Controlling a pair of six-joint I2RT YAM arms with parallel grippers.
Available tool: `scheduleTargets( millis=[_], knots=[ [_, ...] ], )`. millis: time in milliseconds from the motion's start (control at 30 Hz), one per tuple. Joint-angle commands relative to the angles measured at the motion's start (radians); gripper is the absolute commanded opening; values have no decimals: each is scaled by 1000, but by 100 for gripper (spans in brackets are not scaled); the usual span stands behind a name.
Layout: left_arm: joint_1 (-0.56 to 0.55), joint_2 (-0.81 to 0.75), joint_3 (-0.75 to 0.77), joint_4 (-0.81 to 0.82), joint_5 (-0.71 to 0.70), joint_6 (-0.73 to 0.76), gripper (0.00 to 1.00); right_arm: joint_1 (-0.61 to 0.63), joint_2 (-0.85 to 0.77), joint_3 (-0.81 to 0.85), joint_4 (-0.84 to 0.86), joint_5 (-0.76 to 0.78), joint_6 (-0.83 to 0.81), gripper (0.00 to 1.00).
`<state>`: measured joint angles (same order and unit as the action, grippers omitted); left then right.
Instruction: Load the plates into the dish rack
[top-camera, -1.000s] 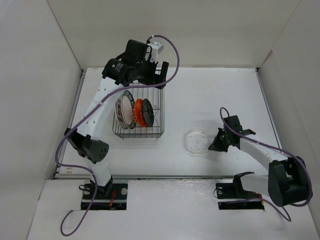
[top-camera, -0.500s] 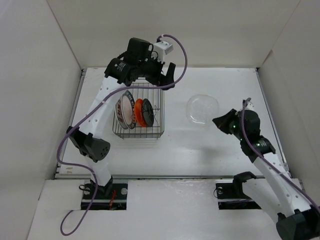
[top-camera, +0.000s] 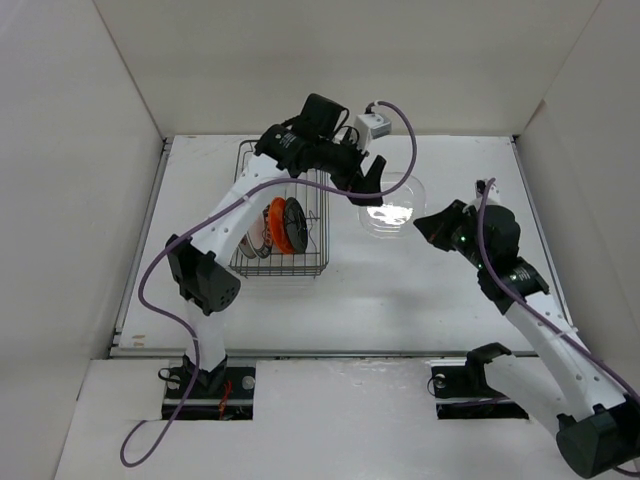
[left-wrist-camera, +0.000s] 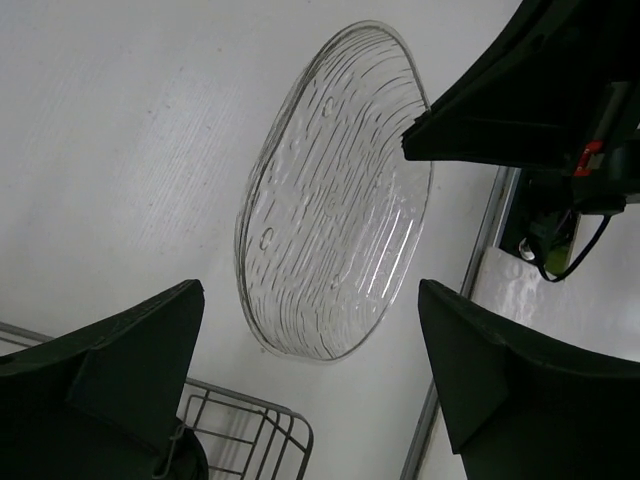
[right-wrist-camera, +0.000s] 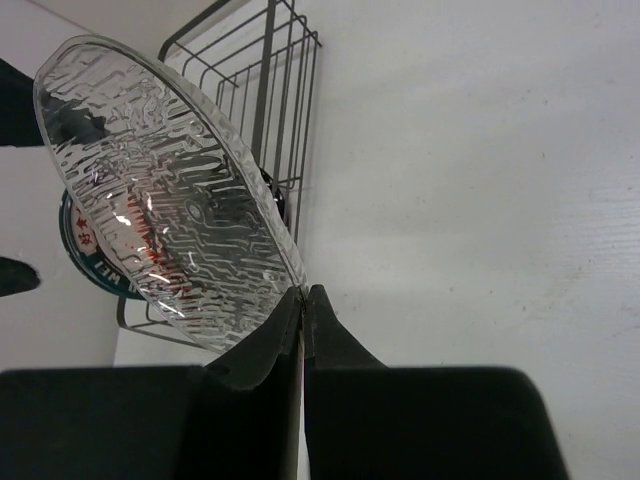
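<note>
A clear glass plate (top-camera: 393, 207) hangs tilted in the air right of the dish rack (top-camera: 318, 262). My right gripper (top-camera: 424, 222) is shut on its rim, and the pinch shows plainly at the right gripper (right-wrist-camera: 303, 295) under the ribbed glass plate (right-wrist-camera: 160, 200). My left gripper (top-camera: 375, 182) is open at the plate's left edge. From the left wrist, the glass plate's near edge lies between the left gripper's open fingers. An orange plate (top-camera: 277, 222), a black plate (top-camera: 295, 222) and a patterned white plate (top-camera: 254, 240) stand in the rack.
White walls enclose the table on three sides. The rack's wire corner (left-wrist-camera: 250, 430) sits just below my left fingers. A green-rimmed plate (right-wrist-camera: 95, 265) shows through the glass in the right wrist view. The right arm's cable (top-camera: 480, 200) loops above its wrist.
My right gripper lifted the glass plate off the table and carried it up and left toward the rack. My left arm swung right from over the rack to the plate.
</note>
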<state>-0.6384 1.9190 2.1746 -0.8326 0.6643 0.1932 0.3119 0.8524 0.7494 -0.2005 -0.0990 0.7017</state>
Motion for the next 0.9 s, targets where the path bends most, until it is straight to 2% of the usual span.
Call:
scheduleTargets(
  millis=[0,100,133,200,267,300,333,400,433,567,600,700,800,867],
  knots=[
    [0,0,-2,36,58,8,84,9,-58,54,76,4,-25,0],
    [0,12,-2,36,58,-3,82,9,-84,64,76,4,-25,0],
    [0,12,-2,46,58,-3,69,9,-84,64,76,-5,-25,0],
    [0,23,-2,46,58,-12,53,9,-84,64,76,-19,-25,0],
    [0,23,16,64,48,-23,24,9,-84,64,76,-30,-25,0],
    [0,23,16,64,34,-37,0,9,-73,64,76,-39,-25,23],
    [0,23,16,78,15,-50,0,18,-73,51,76,-39,-25,56],
    [0,-14,16,102,-47,-87,0,18,-64,51,76,-1,-16,100],
    [0,-34,1,116,-83,-107,0,18,-64,42,61,19,-16,100],
    [0,-155,-102,162,-421,-227,0,18,-27,65,-49,125,-37,100],
    [-10,-181,-102,141,-622,-245,0,18,-18,74,-69,142,-48,100],
    [-10,-181,-140,61,-913,-307,0,27,11,74,-111,177,-48,100],
    [-20,-250,-301,47,-995,-326,0,27,37,65,-111,177,-48,100],
    [-20,-270,-335,12,-1081,-365,0,27,47,53,-99,166,-48,100]
  ],
)
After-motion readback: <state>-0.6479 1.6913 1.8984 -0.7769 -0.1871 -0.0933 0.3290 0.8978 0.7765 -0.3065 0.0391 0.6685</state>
